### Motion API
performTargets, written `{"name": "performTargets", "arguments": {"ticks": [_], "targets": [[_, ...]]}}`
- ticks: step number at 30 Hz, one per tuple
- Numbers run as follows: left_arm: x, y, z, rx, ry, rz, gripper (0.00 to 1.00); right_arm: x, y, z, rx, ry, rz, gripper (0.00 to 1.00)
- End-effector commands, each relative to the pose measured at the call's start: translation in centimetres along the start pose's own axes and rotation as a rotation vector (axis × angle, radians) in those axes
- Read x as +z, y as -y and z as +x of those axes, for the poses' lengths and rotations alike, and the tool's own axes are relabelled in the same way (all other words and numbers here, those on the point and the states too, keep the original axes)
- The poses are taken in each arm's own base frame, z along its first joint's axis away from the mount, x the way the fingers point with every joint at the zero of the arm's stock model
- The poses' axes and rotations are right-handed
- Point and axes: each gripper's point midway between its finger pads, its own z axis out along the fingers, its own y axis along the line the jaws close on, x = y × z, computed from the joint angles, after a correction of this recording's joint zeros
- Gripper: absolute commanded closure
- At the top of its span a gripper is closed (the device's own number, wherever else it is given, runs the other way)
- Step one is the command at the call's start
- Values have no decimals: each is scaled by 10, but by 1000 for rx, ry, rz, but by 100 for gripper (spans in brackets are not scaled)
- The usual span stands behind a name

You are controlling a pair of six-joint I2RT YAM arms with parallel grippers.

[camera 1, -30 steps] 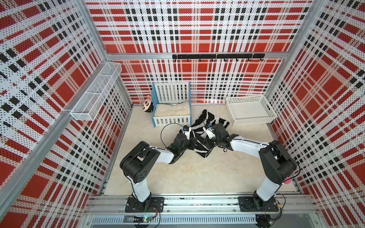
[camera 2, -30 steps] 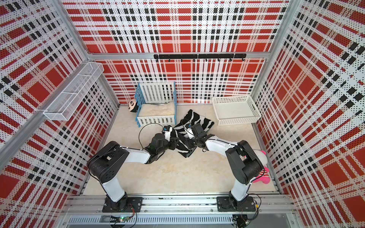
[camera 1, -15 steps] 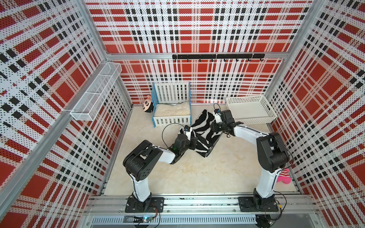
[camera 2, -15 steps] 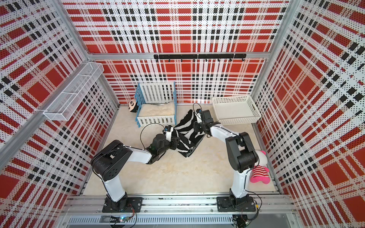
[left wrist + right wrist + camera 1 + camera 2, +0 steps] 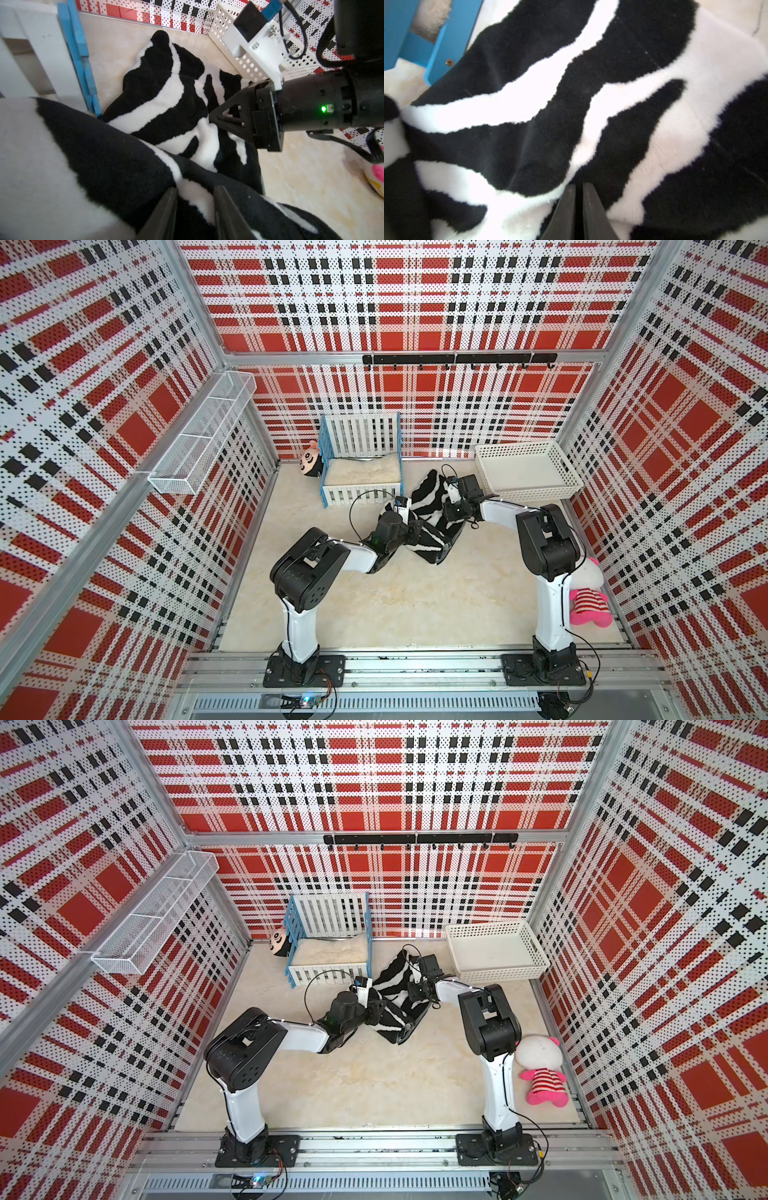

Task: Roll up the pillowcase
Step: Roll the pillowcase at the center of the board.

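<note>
A wire mesh shelf (image 5: 199, 439) hangs on the left wall. At the back of the bench (image 5: 395, 605), a doll's head (image 5: 311, 459) lies just beside the blue-and-white toy crib (image 5: 360, 491), which holds a cream fluffy cushion (image 5: 361, 470).

In front of the crib's right corner, the left gripper (image 5: 417, 529) (image 5: 195, 192) reaches in low. In the left wrist view its jaws stand narrow, clamped on a thick fold of the pillowcase (image 5: 430, 502) (image 5: 392, 979) (image 5: 162, 99).

The pillowcase lies rumpled on the bench with its zebra stripes up, between the crib and the white perforated basket (image 5: 528, 493). Its far corner is close to the crib's front rail, and a dark edge shows at its near end.

The right gripper (image 5: 448, 514) (image 5: 212, 119) (image 5: 579, 187) comes in from the basket's side, pointing toward the left gripper. Its jaws are drawn almost together, their tips sunk in the plush, which puckers around them as a pinched fold.

Far right, beside the right arm's base, a pink-and-white striped plush toy (image 5: 540, 1081) lies near the wall, well apart from the pillowcase.
</note>
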Motion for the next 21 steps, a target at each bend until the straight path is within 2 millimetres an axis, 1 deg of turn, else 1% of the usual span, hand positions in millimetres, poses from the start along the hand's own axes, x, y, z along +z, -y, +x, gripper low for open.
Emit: {"name": "performTargets", "arguments": {"ticks": [1,7,16,18,20,21], "targets": [[15,0,15,-2,-70,4,65,15,-9,64,11,-187,-37,85],[38,-1,11,-1,-83,12,65,15,-13,63,16,-185,-57,85],[70,-1,-4,-12,-62,26,65,12,-19,59,22,-171,-91,84],[75,-2,-5,-14,-63,26,65,9,-21,53,23,-156,-98,82],[80,-4,-4,-16,-70,19,65,2,-23,42,17,-125,-102,79],[83,-6,-2,-17,-77,13,65,-2,-25,36,12,-106,-104,76]]}}
